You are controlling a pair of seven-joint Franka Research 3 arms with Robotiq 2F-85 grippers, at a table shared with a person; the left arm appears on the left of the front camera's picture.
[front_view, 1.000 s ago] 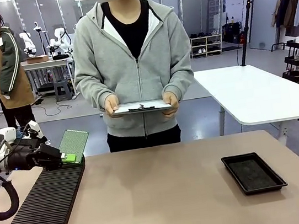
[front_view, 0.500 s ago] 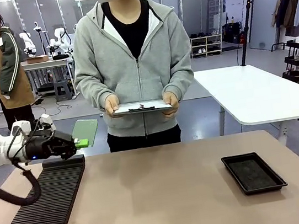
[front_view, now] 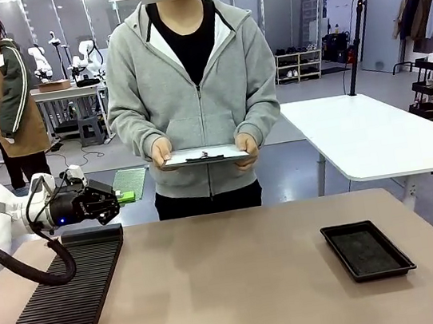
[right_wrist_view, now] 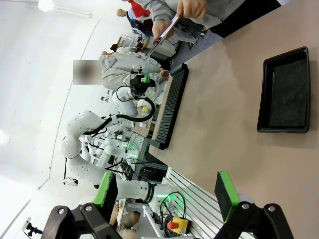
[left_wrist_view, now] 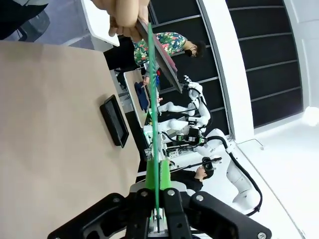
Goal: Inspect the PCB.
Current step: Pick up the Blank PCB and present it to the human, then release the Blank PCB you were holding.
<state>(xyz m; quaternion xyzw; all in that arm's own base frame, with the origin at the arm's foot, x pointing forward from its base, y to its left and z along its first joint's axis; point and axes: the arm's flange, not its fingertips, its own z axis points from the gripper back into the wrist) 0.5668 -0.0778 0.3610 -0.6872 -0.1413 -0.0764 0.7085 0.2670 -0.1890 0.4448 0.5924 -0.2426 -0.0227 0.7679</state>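
My left gripper [front_view: 122,198] is shut on one short edge of the PCB [front_view: 131,180], a thin green board with a pale dotted face. It holds the board nearly flat in the air above the far end of the black slotted rack [front_view: 59,305], left of the person. In the left wrist view the PCB [left_wrist_view: 152,99] shows edge-on, running up from between the green pads [left_wrist_view: 165,174] of the left gripper [left_wrist_view: 158,172] toward the person's hand [left_wrist_view: 124,15]. My right gripper [right_wrist_view: 164,191] stands open with nothing between its fingers, above the table.
The person stands at the far side and holds a white clipboard [front_view: 203,155] in both hands. A shallow black tray [front_view: 366,250] lies at the table's right; it also shows as the tray [right_wrist_view: 284,92] and the tray [left_wrist_view: 114,122] in the wrist views. Bare tabletop [front_view: 233,280] spans the middle.
My left gripper has risen from the rack and moved right, toward the person, with the PCB. The board has turned from a slight tilt to nearly flat. The person has not moved.
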